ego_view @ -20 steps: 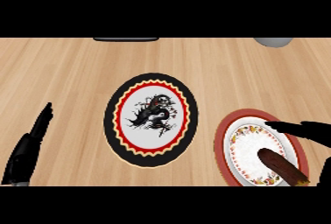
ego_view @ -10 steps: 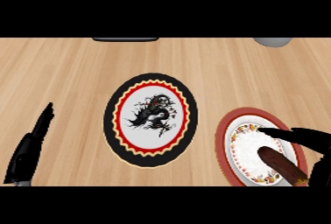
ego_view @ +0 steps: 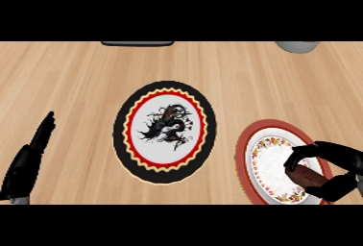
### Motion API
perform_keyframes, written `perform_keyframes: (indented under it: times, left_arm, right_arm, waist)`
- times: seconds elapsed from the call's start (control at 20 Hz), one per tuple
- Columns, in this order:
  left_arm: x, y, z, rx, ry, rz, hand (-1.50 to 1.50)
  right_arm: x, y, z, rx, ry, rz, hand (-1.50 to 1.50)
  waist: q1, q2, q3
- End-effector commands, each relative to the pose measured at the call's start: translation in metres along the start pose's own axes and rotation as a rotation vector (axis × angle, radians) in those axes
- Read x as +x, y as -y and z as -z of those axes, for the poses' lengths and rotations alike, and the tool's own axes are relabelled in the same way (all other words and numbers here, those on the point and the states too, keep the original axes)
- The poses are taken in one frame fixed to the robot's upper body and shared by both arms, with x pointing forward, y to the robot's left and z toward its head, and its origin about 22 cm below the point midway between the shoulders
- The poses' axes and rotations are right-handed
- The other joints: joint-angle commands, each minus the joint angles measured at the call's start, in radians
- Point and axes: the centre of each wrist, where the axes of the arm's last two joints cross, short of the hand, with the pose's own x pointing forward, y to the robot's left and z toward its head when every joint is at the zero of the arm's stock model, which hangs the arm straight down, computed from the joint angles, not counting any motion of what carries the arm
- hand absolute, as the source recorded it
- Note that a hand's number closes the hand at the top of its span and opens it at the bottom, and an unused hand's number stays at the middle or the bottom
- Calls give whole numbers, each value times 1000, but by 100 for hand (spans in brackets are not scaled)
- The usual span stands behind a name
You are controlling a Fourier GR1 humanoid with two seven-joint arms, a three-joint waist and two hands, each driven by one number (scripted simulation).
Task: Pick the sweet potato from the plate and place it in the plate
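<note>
A reddish-brown sweet potato [ego_view: 308, 176] lies on the red-rimmed floral plate [ego_view: 259, 144] at the lower right. My right hand [ego_view: 336, 163] is over that plate with its fingers and thumb curled round the sweet potato, hiding part of it. In the middle of the counter sits a black-rimmed plate [ego_view: 164, 131] with a red zigzag ring and a black dragon figure on white; nothing lies on it. My left hand [ego_view: 30, 161] rests open at the lower left edge, fingers pointing up.
A dark flat object [ego_view: 137, 43] shows at the top edge, left of centre. A grey round vessel [ego_view: 300, 46] sits at the top right. Bare wooden counter lies between the plates and these objects.
My right hand has come down and left over the floral plate and curled its fingers round the sweet potato. The left hand and both plates have stayed put.
</note>
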Motion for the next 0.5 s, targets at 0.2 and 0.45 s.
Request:
perform_keyframes:
  times: [0.2, 0.45]
  left_arm:
    - [8, -5, -10, 12, 8, 7, 0]
    - [12, 9, 4, -30, 8, -5, 0]
  right_arm:
    - [-4, -6, -2, 11, 59, 13, 150]
    - [21, 21, 26, -323, -63, -205, 150]
  waist:
    - [1, 7, 12]
    - [25, 14, 14]
